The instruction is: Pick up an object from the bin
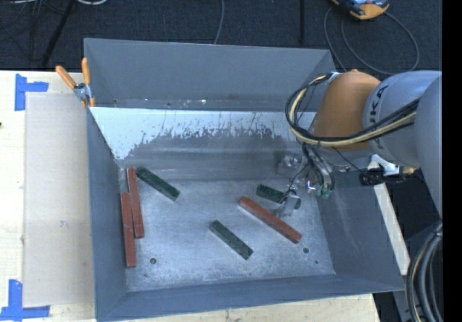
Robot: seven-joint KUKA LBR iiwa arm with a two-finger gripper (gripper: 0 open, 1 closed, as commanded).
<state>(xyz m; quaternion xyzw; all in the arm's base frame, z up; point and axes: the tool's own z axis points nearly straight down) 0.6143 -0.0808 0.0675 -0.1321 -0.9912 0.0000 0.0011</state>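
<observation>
Right of centre in the grey bin (216, 89), your gripper (291, 199) sits beside a short green block (268, 192) and a long red bar (274, 221); you cannot tell if it's open.

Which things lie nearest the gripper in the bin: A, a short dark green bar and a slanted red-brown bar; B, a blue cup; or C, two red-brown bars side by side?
A: the gripper is at the right side of the bin, just beside the short dark green bar and above the lower right half of the slanted red-brown bar.
</observation>
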